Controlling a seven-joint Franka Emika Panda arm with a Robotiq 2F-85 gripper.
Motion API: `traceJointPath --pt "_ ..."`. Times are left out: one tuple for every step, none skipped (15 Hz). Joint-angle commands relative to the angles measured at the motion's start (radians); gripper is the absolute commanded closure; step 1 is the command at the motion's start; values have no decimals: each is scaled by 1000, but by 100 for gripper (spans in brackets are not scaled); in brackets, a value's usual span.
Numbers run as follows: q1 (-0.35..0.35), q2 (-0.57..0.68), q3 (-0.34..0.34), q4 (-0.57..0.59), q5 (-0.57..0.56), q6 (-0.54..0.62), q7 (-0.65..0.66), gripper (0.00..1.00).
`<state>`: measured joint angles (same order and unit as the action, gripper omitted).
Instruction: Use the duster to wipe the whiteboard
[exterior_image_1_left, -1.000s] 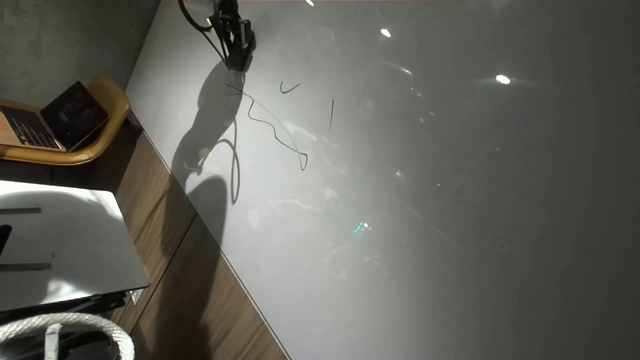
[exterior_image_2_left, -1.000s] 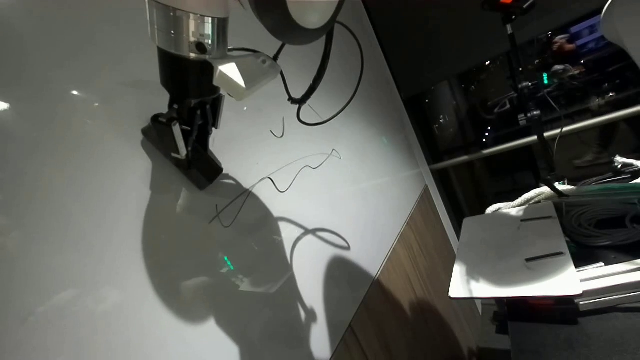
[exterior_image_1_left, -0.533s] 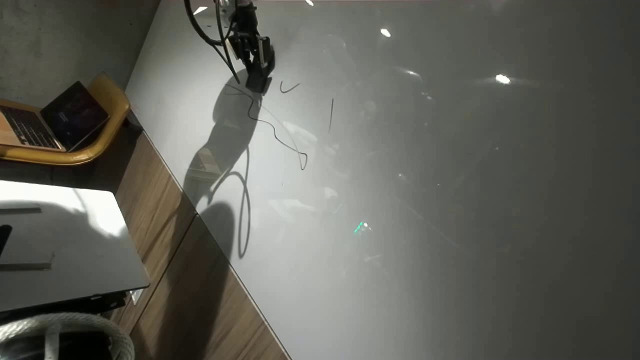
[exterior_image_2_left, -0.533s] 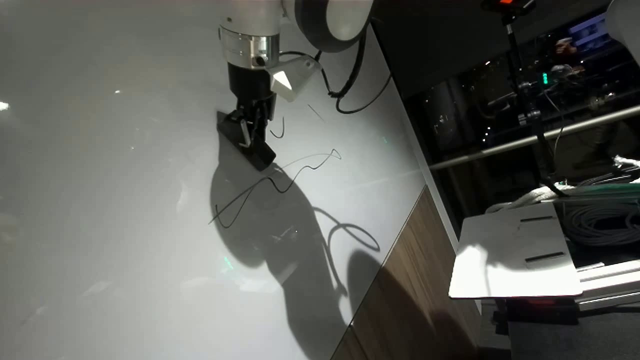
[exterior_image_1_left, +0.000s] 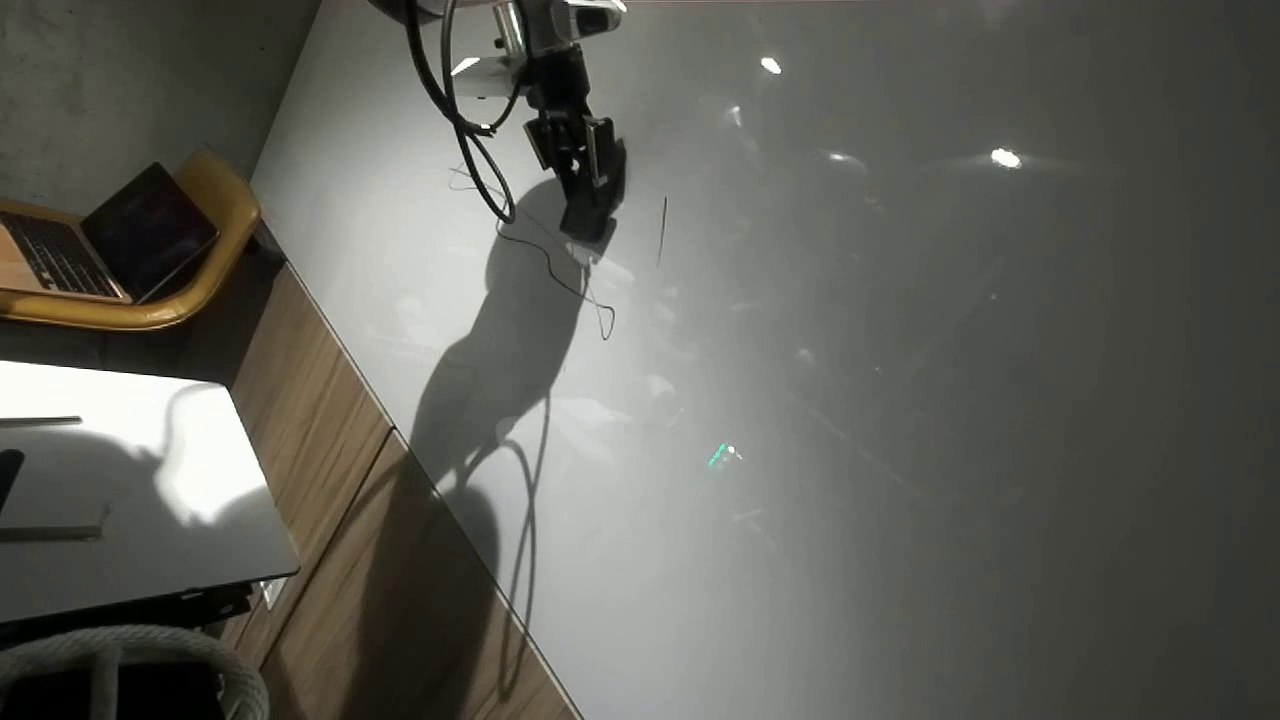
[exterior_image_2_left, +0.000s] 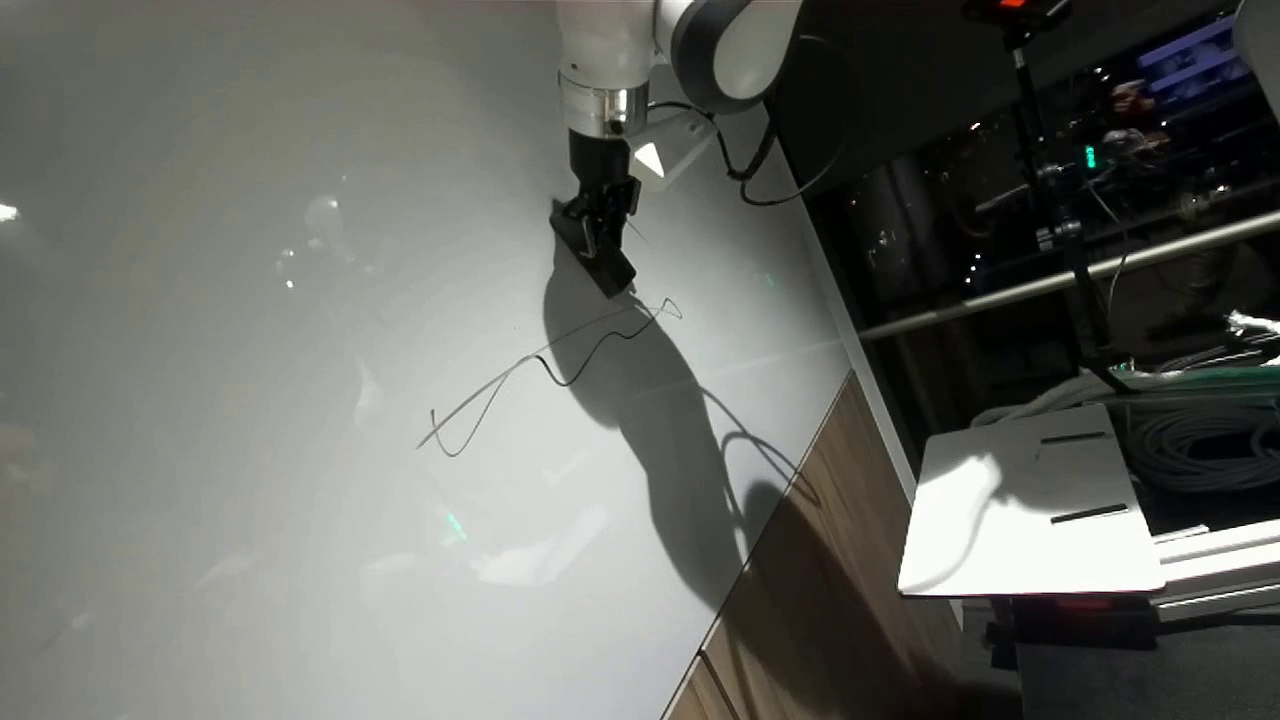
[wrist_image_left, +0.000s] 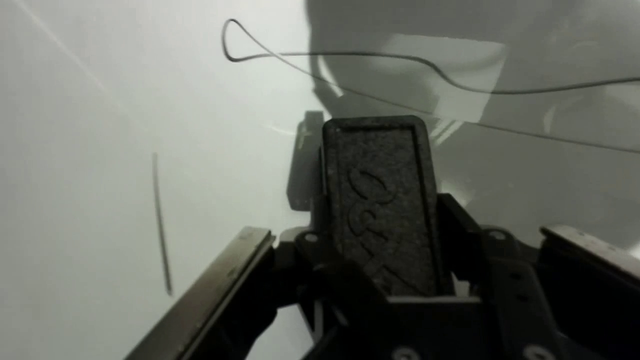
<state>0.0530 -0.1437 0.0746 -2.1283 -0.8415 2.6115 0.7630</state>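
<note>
My gripper (wrist_image_left: 385, 220) is shut on the duster (wrist_image_left: 377, 165), a dark grey block with an embossed face, one finger on either long side. In both exterior views the duster (exterior_image_1_left: 592, 212) (exterior_image_2_left: 607, 265) slants at or very near the surface of the whiteboard (exterior_image_1_left: 900, 400); actual contact cannot be told. A long looping dark line (exterior_image_1_left: 550, 265) runs over the board below the duster, partly in the arm's shadow. To the side stands a short straight line (exterior_image_1_left: 662, 230), which the wrist view also shows as a thin stroke (wrist_image_left: 161, 225).
Wooden panelling (exterior_image_1_left: 330, 480) borders the whiteboard's slanted edge. A white tabletop (exterior_image_1_left: 150, 500), a rope loop (exterior_image_1_left: 235, 670) and a laptop (exterior_image_1_left: 150, 235) on a yellow chair (exterior_image_1_left: 140, 316) stand off to the side. In an exterior view a dark stand (exterior_image_2_left: 1075, 270) and coiled cables (exterior_image_2_left: 1205, 450) lie beyond the board.
The arm has swept across the board with the duster held, rightward and down in one exterior picture, rightward and up in another. A short hooked mark no longer shows where the duster passed.
</note>
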Motion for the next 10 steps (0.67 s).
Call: traceJointPath --pt "-79 31 -93 31 1 89 -29 71" --pt "-92 33 -118 29 14 101 -42 71" --pt "-106 39 -144 30 30 115 -58 71" --pt "-119 48 -171 37 42 128 -75 71" --pt "-130 61 -199 49 65 139 -104 71" --pt "-140 74 -221 60 84 155 -122 71" --pt "-145 84 -239 66 108 165 -141 71" --pt "-143 88 -246 68 137 168 -158 71" --pt "-140 88 -249 63 155 171 -164 71" --pt "-128 76 -241 43 177 171 -169 71"
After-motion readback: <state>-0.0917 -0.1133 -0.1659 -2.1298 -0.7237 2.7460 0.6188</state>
